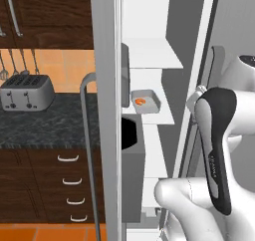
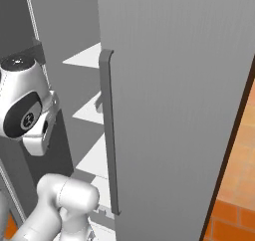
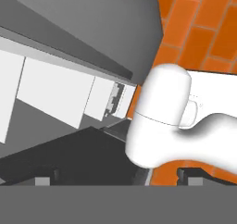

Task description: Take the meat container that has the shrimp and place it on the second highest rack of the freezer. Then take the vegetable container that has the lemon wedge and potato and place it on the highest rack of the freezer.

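The freezer (image 1: 149, 46) stands open, tall and grey-silver, its white interior showing a stack of flat shelves. Its door (image 2: 179, 100) swings out toward the robot, with a long vertical bar handle (image 2: 108, 130) running down its near edge. To the left of the freezer a dark speckled bench (image 1: 45, 123) runs over dark wood cabinets, and a silver four-slot toaster (image 1: 26, 92) sits on it near the wall.

Inside, the highest rack (image 1: 152, 53) is a bare white shelf. On the second highest rack (image 1: 162, 116) just below rests a shallow grey meat container (image 1: 145, 100), sitting flat near the shelf's front right, with the small orange-red shrimp (image 1: 140, 102) lying in it.

The end effector (image 3: 115, 177) hangs low beside the open freezer, its two dark fingertips (image 3: 42, 179) spread wide apart, released and grasping nothing, pointing down toward the orange tiled floor (image 3: 203, 28).
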### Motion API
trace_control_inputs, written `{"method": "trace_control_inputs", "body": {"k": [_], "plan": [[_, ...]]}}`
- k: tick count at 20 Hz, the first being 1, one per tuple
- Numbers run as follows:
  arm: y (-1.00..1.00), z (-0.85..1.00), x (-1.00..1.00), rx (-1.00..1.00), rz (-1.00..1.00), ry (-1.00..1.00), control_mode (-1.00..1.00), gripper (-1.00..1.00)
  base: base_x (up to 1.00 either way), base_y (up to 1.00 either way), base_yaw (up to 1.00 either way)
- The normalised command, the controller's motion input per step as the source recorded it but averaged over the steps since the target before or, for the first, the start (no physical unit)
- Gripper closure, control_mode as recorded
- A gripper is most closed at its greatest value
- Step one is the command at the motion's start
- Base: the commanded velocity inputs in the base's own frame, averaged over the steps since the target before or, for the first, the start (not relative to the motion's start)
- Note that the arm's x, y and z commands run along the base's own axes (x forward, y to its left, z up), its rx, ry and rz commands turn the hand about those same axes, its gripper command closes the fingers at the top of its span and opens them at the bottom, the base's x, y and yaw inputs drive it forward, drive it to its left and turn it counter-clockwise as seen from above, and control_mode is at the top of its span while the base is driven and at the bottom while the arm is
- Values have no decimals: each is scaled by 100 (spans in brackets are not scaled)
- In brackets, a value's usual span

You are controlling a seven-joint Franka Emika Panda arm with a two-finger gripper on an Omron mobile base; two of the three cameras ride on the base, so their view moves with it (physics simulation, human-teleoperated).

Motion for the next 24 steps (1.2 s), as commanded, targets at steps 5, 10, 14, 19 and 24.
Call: {"method": "trace_control_inputs", "body": {"k": [5,10,14,19,24], "plan": [[0,0,0,0,0,0,100,-100,-42,-77,16],[0,0,0,0,0,0,100,-100,-57,-84,53],[0,0,0,0,0,0,100,-100,-54,-10,97],[0,0,0,0,0,0,100,-100,-33,0,100],[0,0,0,0,0,0,100,-100,-31,0,100]]}}
